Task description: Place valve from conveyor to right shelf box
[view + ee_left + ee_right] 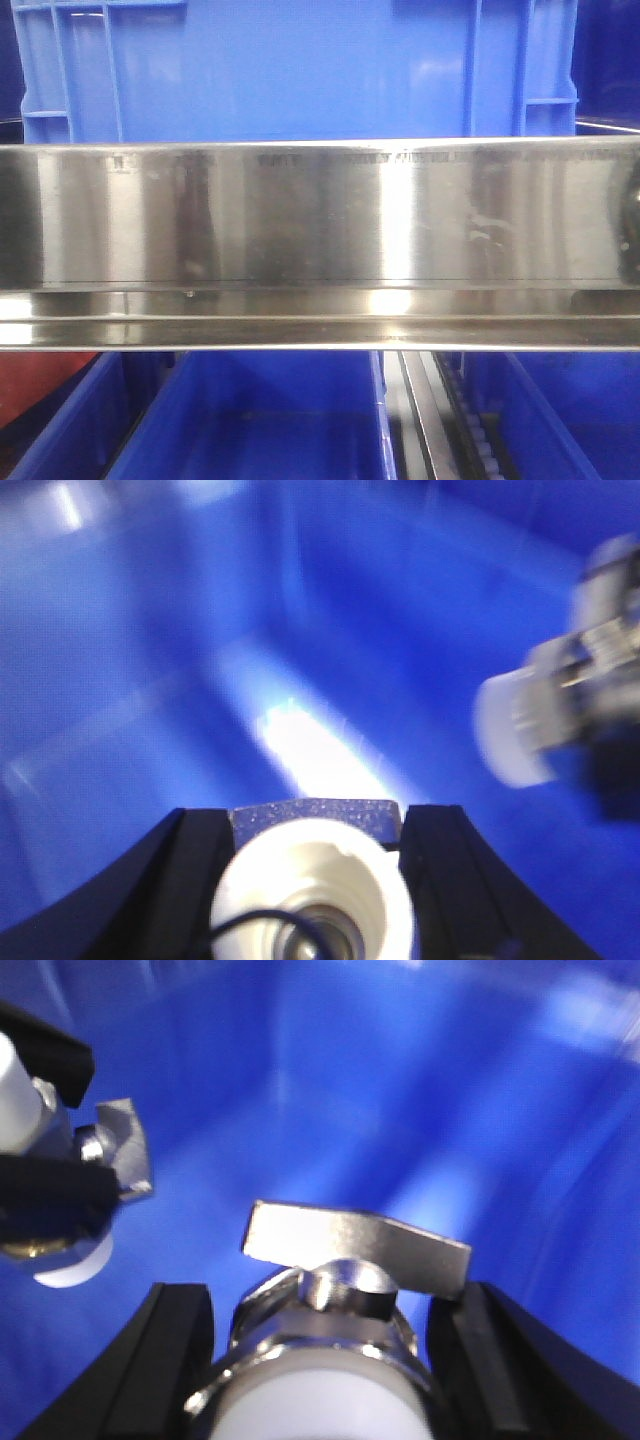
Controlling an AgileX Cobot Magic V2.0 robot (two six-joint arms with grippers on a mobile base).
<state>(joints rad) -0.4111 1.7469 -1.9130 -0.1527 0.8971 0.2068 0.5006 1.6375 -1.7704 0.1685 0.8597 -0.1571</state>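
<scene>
Valve (pixel 355 1235), flat handle up, sits clamped between the fingers of my right gripper (pixel 325 1350). It hangs inside the blue box (pixel 430 1080), above the floor; no conveyor in view. Left gripper (pixel 318 825) pinches a second valve (pixel 300 880) nearby, facing a box corner. Release step, I judge: sink low, stay apart from the left gripper, part jaws slowly, lift straight.
</scene>
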